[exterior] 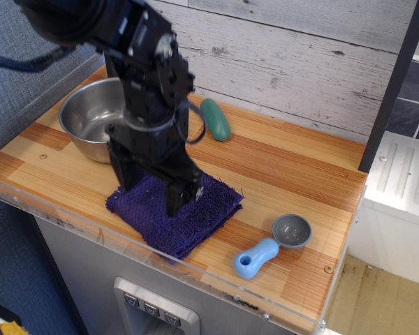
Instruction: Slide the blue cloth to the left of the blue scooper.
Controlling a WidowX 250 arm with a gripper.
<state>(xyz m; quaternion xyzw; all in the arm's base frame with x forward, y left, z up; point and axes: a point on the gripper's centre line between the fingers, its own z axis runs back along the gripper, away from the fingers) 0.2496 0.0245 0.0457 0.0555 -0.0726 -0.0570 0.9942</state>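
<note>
The blue cloth (199,216), a dark indigo fuzzy folded towel, lies near the counter's front edge, just in front of the steel bowl. The blue scooper (269,250) lies to its right, with its light blue handle pointing front-left and its grey bowl behind. A strip of bare wood separates the two. My gripper (150,190) hangs over the cloth's left half with its fingers spread apart and nothing between them. The fingertips (176,202) sit just above or barely on the cloth. The arm hides the cloth's back-left part.
A steel bowl (91,118) stands at the back left, partly behind the arm. A green oblong object (214,118) lies by the white plank wall. The counter's front edge has a clear plastic lip (195,272). Bare wood lies at the right.
</note>
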